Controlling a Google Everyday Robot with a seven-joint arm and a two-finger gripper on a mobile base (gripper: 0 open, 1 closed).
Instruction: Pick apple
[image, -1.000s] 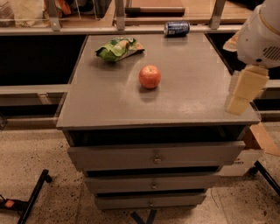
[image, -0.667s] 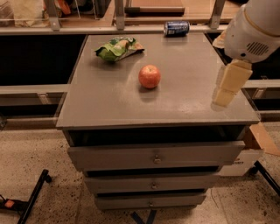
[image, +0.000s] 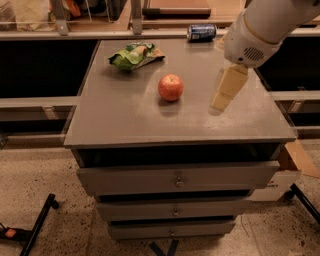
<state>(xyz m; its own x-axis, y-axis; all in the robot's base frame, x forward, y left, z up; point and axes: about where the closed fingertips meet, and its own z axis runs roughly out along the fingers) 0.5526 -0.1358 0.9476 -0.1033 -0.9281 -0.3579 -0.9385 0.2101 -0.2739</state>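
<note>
Cabinet w/ 3 drawers nearest. On its grey top, apple sits mid-surface, untouched. Gripper hangs right of apple, apart from it, tip low near the top, holding nothing; open. Green snack bag far left, blue can lying at far edge.

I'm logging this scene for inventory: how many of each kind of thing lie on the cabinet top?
apple: 1
green snack bag: 1
blue drink can: 1
Total: 3
The gripper hovers over the cabinet top, beside the apple.
</note>
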